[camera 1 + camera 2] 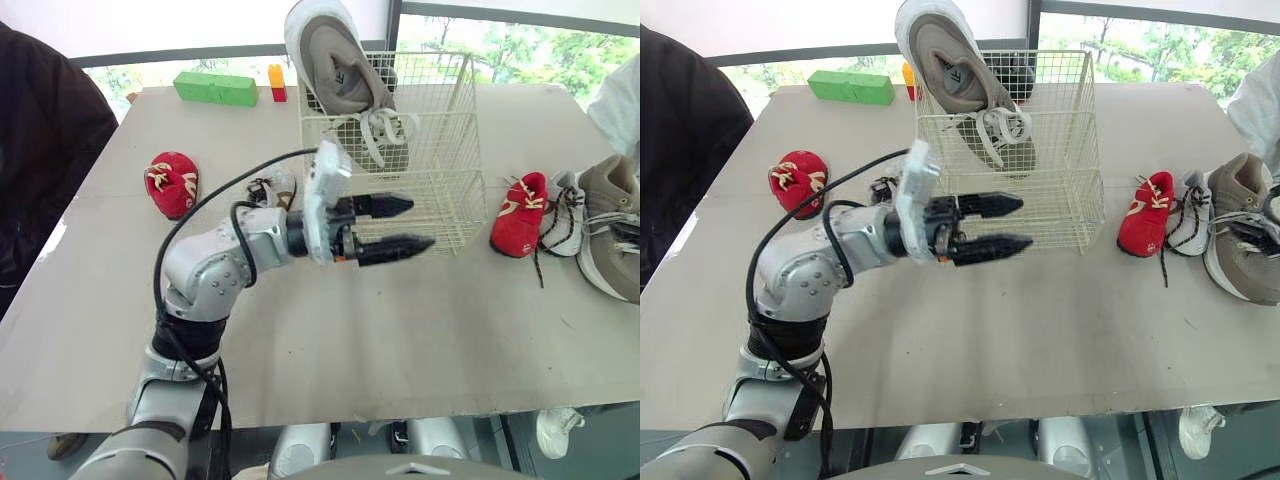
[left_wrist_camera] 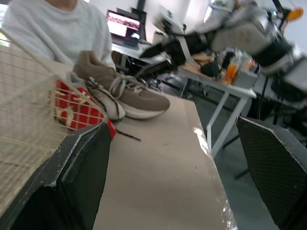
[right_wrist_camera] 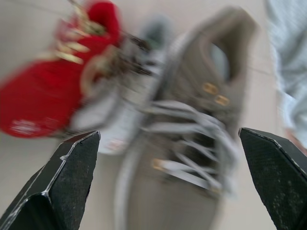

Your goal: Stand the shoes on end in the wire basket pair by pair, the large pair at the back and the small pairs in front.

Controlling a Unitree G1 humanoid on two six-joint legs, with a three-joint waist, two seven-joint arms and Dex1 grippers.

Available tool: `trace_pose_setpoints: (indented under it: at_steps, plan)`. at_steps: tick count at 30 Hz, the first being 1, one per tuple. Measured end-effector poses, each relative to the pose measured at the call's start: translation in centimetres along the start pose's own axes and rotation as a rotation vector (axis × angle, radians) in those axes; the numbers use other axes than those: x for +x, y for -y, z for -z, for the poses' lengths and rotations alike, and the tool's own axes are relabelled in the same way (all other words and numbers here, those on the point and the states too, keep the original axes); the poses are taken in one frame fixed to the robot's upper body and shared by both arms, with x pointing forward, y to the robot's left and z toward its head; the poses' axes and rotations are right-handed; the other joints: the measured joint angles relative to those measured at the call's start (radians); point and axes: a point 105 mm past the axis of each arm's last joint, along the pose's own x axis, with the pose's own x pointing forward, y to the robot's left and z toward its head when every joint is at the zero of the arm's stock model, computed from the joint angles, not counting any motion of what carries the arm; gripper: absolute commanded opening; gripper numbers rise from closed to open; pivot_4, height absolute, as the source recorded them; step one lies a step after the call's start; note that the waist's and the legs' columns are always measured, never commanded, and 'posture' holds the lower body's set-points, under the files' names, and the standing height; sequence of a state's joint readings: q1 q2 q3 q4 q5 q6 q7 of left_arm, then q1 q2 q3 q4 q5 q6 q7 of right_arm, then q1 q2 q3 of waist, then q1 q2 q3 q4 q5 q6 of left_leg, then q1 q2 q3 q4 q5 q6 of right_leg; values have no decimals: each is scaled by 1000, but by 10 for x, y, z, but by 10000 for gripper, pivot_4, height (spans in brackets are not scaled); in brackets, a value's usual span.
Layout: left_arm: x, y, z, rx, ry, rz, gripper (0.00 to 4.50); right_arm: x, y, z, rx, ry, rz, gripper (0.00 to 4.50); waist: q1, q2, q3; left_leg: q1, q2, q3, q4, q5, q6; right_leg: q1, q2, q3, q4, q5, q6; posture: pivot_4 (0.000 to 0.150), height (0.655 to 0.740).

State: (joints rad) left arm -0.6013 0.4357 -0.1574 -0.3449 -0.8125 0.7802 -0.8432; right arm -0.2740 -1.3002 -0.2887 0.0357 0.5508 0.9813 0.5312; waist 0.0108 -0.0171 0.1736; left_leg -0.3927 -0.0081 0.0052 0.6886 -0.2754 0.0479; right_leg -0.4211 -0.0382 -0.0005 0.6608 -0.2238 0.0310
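It looks like a lab or workroom: an open laptop [image 2: 123, 24], a side table [image 2: 230, 85] cluttered with gear, and large windows [image 1: 470, 38] onto trees [image 1: 570, 55] behind the tabletop [image 1: 400, 340].

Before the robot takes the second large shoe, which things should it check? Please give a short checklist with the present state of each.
1. Right gripper open: ok.
2. Right gripper above the large shoe on the table: ok.
3. Small white shoe apart from that shoe: not ok, it lies against it.
4. First large shoe on end at the back of the wire basket: ok, though leaning.
5. Free place beside it at the back: cannot tell.
6. Left gripper open, empty and outside the basket: ok.
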Motion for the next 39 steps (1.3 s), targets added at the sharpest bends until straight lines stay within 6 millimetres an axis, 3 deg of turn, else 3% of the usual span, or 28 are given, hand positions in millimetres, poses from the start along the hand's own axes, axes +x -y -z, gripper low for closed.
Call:
trace_pose_setpoints:
  at_steps: [5,8,15,18,23,26,34,37,39]
  plan:
    - [12,6,1,25,35,39,44772,38,15,25,-87,-166,14,45000,-4,1,0,1,1,5,0,-1,2,-1,1,5,-1,0,0,1500,7400]
    - [13,5,5,38,28,26,44772,61,22,27,-98,-213,21,45000,-12,2,0,1,1,9,-1,-1,2,-2,2,9,-1,0,1,1500,7400]
    - [12,5,9,43,31,12,44772,84,26,33,-116,-276,49,45000,-25,2,0,1,2,12,-1,-1,1,-3,1,12,-2,1,1,1500,7400]
    - [12,4,9,55,30,2,45000,89,23,35,-103,-296,35,37167,-24,-2,-1,4,2,12,-1,-1,1,0,1,12,-3,1,1,1500,7400]
    - [12,7,7,68,42,11,45000,97,6,37,34,-297,-25,14570,-28,-5,-2,12,3,14,-1,-4,5,9,0,14,-4,1,1,1500,7400]
    - [12,8,8,69,43,12,45000,95,7,37,93,-287,-27,2144,-29,-5,-2,13,4,14,-1,-4,5,9,-1,15,-4,1,1,1500,7400]
    - [12,8,7,74,44,20,45000,95,9,33,229,-188,-35,706,-42,-5,-2,13,8,15,-3,-4,5,9,3,15,-4,1,0,1500,7400]
    - [13,6,7,77,45,15,45000,90,16,35,311,-130,-26,706,-42,-4,-1,13,6,16,-3,-4,5,8,4,16,-4,1,1,1500,7400]
    - [14,4,4,81,56,17,45000,78,31,32,377,-35,11,706,-33,2,1,11,5,16,-3,-4,5,7,3,16,-4,1,1,1500,7400]
